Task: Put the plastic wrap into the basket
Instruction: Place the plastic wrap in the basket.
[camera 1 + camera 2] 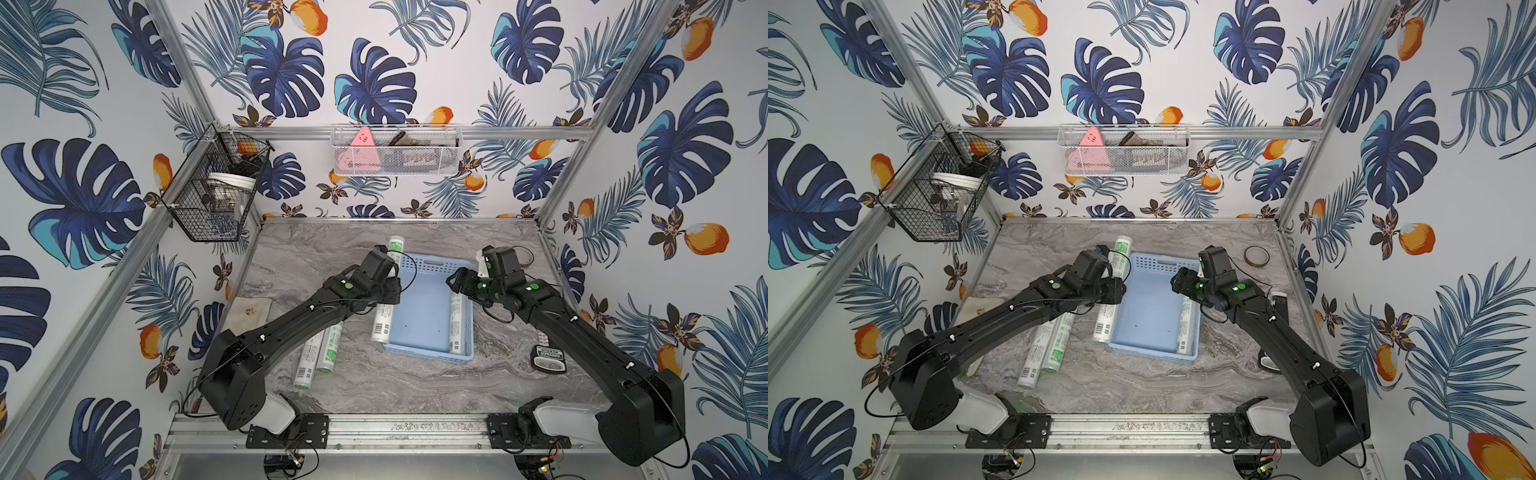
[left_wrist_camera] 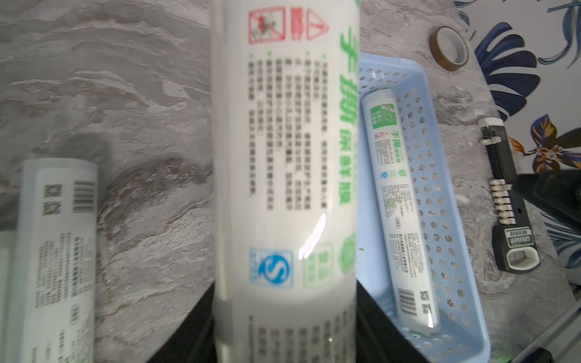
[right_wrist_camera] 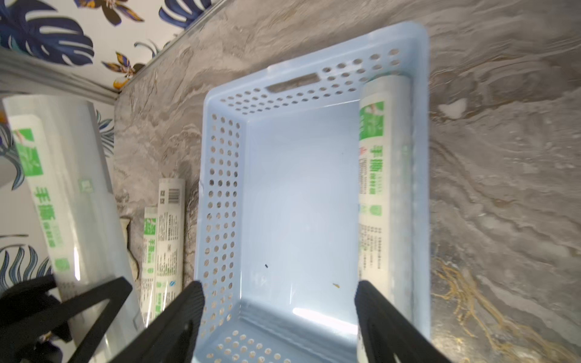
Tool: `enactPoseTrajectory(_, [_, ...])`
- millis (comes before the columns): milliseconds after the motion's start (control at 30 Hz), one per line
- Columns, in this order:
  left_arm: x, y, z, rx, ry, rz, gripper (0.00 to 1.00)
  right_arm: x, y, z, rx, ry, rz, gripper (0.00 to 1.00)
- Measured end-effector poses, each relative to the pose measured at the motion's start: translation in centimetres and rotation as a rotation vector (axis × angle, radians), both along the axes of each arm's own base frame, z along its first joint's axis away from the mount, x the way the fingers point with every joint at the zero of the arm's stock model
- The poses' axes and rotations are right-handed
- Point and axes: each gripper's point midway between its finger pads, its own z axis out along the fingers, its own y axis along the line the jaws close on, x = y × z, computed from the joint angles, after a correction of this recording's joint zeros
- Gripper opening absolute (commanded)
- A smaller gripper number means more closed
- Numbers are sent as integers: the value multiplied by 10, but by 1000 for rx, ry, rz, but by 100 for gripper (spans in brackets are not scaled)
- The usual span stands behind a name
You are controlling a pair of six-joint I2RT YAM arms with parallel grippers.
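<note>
The left gripper (image 1: 388, 291) is clamped on a roll of plastic wrap (image 1: 382, 328) just left of the basket (image 1: 428, 264); the right gripper (image 3: 278, 287) hangs wide open, empty. A second roll (image 1: 457, 324) lies inside the basket; two loose rolls (image 1: 328, 351) wait lower left on the worktop (image 1: 415, 386), so roughly a quarter looks done.

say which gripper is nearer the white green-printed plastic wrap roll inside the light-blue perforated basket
Right. The right gripper hovers above that roll; the left gripper, across the basket, grips another roll.

basket (image 1: 1148, 309) contains inner roll (image 1: 1185, 328) | left tool (image 1: 1115, 292) grips outer roll (image 1: 1105, 325)
</note>
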Motion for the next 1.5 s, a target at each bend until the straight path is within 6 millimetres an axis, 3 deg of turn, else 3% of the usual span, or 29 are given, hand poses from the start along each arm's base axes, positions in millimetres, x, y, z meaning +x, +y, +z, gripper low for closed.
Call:
enactPoseTrajectory(167, [3,-61,-2,-56,10,-111,24,3,-36,0,35,5,-90,80])
enactPoseTrajectory(267, [5,-83,-14,-80,36,-140,24,2,-49,0,62,8,-118,80])
enactPoseTrajectory(367, [8,-96,-31,-92,74,-142,23,1,-49,3,86,11,-111,80])
enactPoseTrajectory(800, [16,-115,-71,-145,172,-97,21,-10,-29,-19,166,109,-21,80])
enactPoseTrajectory(1133, [17,-117,-80,-158,186,-82,21,-10,-23,-18,190,119,8,80])
enactPoseTrajectory(1500, [16,-125,-108,-173,246,-77,22,-10,-22,-22,191,133,10,80])
